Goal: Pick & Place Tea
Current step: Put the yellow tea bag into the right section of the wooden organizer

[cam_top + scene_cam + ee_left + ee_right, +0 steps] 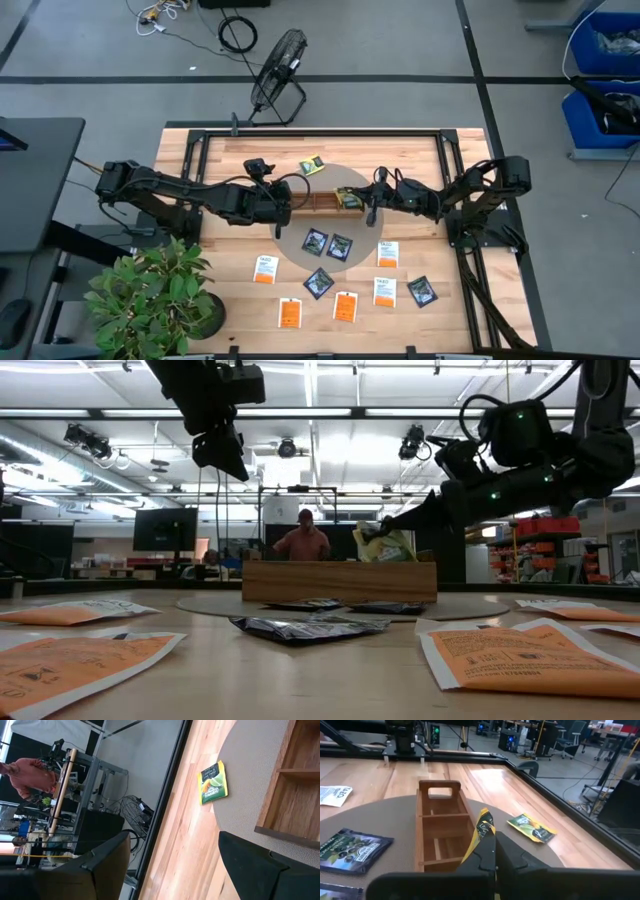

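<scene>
Over the wooden tray's end: a yellow-green packet pinched upright and hanging above a compartment.

Between the right gripper's [487, 852] closed fingers, a yellow-green tea packet [480, 832] is standing on edge, clamped near its upper rim, and it is hovering just over the near end of the wooden tray [442, 832]. That packet is looking thin, light and floppy, so I am judging a pinch on an edge seam to be the safest hold; gripping the flat middle would likely just buckle it. The left gripper [268, 205] is waiting with its fingers well apart and empty, raised by the tray's other end. Another yellow-green packet [313, 165] is lying flat beyond the tray, at the round mat's [360, 258] edge. Dark packets [328, 243] are resting on the mat, and white-and-orange ones [344, 306] are spreading over the table [450, 310] nearer the front.
</scene>
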